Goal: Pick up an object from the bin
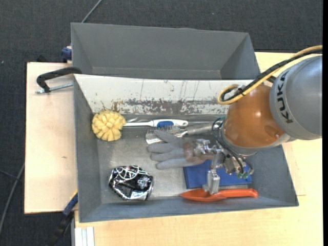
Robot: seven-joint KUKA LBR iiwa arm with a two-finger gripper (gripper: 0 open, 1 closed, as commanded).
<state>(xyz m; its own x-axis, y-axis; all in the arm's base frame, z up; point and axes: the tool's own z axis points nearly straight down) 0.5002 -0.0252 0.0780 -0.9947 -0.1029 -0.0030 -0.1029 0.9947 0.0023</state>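
Bin: a grey metal bin [86, 158] with sloping walls; loose things lie spread over its floor, not heaped.
Arm: it enters from the right of the frame, its grey body [302, 101] at the right edge and an orange wrist cover [251, 124] over the right part of the bin floor.
Claw: the claw [212, 184] points down at the lower right of the floor, its tip at the orange tool.
Claw state: I cannot tell whether it is apart or together, because the wrist hardware crowds the view there.
Orange tool: a long, flat orange tool [233, 193], perhaps a spoon or spatula, lies along the near wall at the lower right, its broader end toward the left, under the claw.
Blue thing: a flat blue rectangle [196, 176] lies just above the orange tool, partly under the claw.
Glove: a grey glove [171, 150] lies at the centre of the floor, left of the claw.
Toothbrush: a white and blue toothbrush [159, 123] lies along the far wall, above the glove.
Yellow thing: a knobbly yellow ball [108, 125] sits at the upper left of the floor, at the toothbrush's left end.
Packet: a crumpled black and white packet [130, 182] lies at the lower left, well apart from the claw.
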